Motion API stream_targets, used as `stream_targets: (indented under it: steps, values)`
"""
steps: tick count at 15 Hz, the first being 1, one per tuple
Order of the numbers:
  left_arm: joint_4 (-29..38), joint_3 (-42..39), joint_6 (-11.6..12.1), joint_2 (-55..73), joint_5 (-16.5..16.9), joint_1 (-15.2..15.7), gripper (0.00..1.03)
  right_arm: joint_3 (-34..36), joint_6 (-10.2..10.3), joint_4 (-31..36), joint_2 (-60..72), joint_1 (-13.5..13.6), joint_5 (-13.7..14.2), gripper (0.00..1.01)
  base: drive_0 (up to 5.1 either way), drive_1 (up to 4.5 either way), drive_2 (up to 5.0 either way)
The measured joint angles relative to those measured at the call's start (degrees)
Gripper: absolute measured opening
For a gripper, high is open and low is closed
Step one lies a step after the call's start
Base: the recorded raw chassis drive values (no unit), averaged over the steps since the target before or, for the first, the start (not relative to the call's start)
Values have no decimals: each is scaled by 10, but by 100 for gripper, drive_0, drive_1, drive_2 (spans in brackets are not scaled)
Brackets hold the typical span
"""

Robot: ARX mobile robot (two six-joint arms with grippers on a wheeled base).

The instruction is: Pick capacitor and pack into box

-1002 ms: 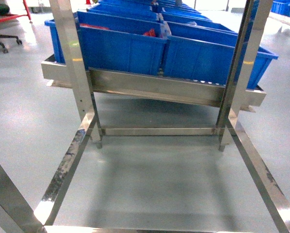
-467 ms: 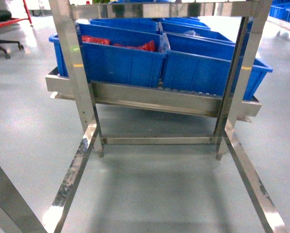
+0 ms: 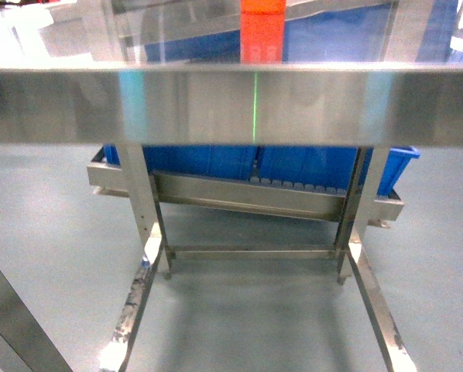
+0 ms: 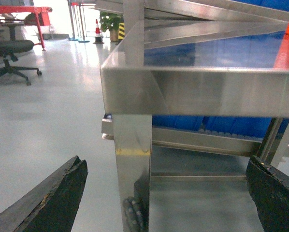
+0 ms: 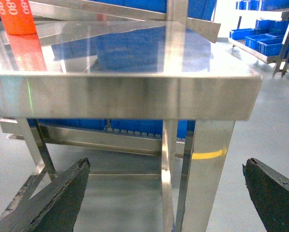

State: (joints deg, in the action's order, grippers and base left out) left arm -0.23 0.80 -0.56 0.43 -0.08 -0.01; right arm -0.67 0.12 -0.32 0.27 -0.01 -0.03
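1. Stainless steel is filling most of each view: the front edge of a steel table [image 3: 216,105] is being seen almost level from the head camera, with its shiny top only just showing above.
2. The capacitor [image 3: 262,31] is standing upright on that top, near the middle of the head view; its upper part is being cut off by the frame. In the right wrist view it [image 5: 20,17] is appearing at the far left, with pale printing on its side.
3. The left gripper [image 4: 168,193] and the right gripper [image 5: 166,193] are both being held wide apart and nothing is being gripped; both are being kept below the level of the table edge.
4. The step in hand is judged to be the approach; no reach is being made yet.
5. The next move is judged to call for an arm being raised above the edge and brought over the capacitor.
6. The box is not being shown in any view. Blue bins [image 3: 309,167] behind the table are being largely hidden by the edge.
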Motion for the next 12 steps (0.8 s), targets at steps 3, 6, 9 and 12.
stream_targets:
  steps: [3,6,9,12]
  values:
    - [0,0,0,0,1,0,98,0,1,0,0,0,1,98,0,0,0]
    - [0,0,0,0,1,0,98,0,0,0,0,0,0,98,0,0,0]
    - [0,0,0,0,1,0,98,0,1,0,0,0,0,98,0,0,0]
    - [1,0,0,0,0,0,98,0,0,2,0,0,0,98,0,0,0]
